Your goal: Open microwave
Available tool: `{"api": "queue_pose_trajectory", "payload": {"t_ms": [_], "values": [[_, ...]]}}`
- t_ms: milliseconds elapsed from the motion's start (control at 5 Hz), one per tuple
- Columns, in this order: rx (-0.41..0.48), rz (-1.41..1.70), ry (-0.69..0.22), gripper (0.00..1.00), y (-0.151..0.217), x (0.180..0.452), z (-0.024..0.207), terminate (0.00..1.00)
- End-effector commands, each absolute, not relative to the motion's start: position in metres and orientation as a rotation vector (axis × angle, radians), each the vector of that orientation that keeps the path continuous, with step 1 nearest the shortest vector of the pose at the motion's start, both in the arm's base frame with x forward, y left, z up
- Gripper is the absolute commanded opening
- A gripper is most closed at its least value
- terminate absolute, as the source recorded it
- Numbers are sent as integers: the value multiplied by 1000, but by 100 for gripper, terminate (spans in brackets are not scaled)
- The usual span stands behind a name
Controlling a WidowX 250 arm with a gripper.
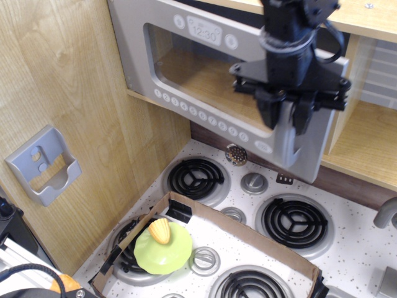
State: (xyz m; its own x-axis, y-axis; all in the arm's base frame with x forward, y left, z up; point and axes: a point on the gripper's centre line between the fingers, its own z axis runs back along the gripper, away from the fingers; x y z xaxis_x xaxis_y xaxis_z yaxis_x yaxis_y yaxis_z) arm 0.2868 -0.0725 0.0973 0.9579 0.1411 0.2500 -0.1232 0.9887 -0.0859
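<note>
The silver-grey microwave point(186, 68) sits on a wooden shelf above the stove, with a windowed door, a clock display and a row of white number buttons point(205, 118). Its door stands partly swung out from the right side. My black gripper point(286, 115) comes from above and is shut on the vertical silver handle point(286, 133) at the door's right edge. The fingers hide most of the handle's top.
A toy stove top point(347, 248) with black coil burners lies below. A cardboard tray point(248, 236) holds a green lid point(163, 250) with a yellow piece on it. A grey plastic holder point(43, 164) hangs on the left wooden wall. An open wooden shelf point(366, 136) lies to the right.
</note>
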Motion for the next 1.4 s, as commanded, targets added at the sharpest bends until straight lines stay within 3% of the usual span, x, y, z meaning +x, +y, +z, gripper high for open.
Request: {"api": "queue_pose_trajectory", "payload": {"t_ms": [0, 200, 600, 800, 1000, 1200], "values": [[-52, 242, -219, 100, -74, 251, 95, 0], [-49, 333, -254, 100, -103, 247, 102, 0], [-101, 465, -269, 100, -160, 229, 86, 0], [-133, 477, -247, 100, -183, 238, 83, 0], [-121, 318, -278, 100, -208, 274, 87, 0], [-74, 148, -295, 100, -209, 300, 94, 0]]}}
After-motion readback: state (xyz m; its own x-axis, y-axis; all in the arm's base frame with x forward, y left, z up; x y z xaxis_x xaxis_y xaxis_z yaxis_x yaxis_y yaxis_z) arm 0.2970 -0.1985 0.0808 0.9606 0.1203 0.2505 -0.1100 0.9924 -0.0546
